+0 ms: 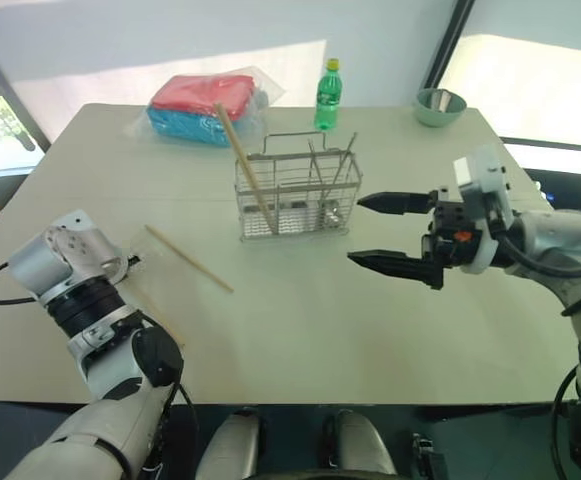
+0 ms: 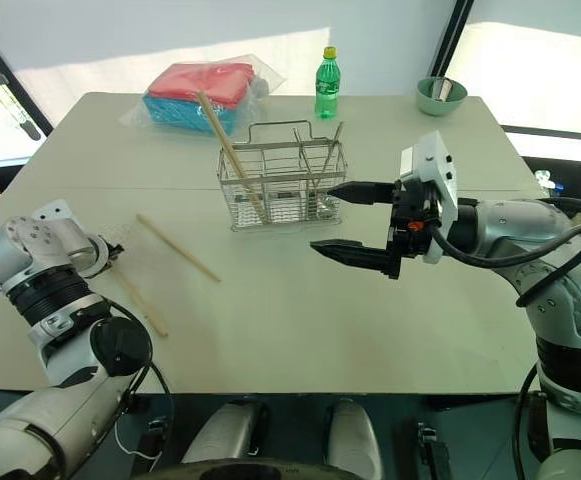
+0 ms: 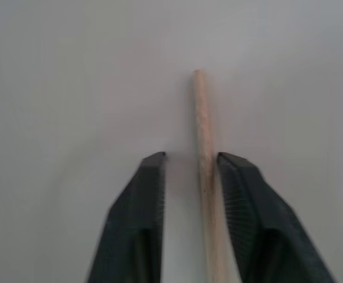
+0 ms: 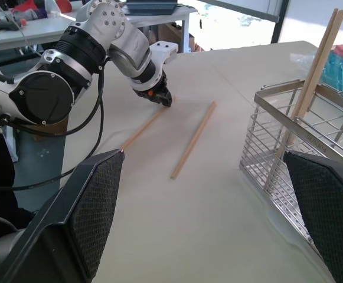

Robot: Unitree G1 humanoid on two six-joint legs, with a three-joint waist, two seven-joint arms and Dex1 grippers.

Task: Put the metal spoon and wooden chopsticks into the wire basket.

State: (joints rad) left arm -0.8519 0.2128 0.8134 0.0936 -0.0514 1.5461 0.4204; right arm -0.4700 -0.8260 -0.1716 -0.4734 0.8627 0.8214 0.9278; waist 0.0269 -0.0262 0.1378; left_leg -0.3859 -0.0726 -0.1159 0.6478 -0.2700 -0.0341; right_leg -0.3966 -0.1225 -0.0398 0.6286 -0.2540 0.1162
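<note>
Picking up a loose chopstick (image 3: 205, 177) at the table's near left: left gripper (image 3: 189, 171) straddling it, fingers not quite clenched. Right gripper (image 1: 375, 232) spread wide, empty, beside the basket (image 1: 295, 195). Next: pinch firmly, lift, carry right to the basket.

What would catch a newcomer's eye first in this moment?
The wire basket at the table's middle, with wooden chopsticks leaning out of its left end. Next, the right gripper hovering wide open just right of the basket. At the near left, the left gripper is down at the tabletop, its fingers on either side of one loose chopstick, while another chopstick lies free between it and the basket.
</note>
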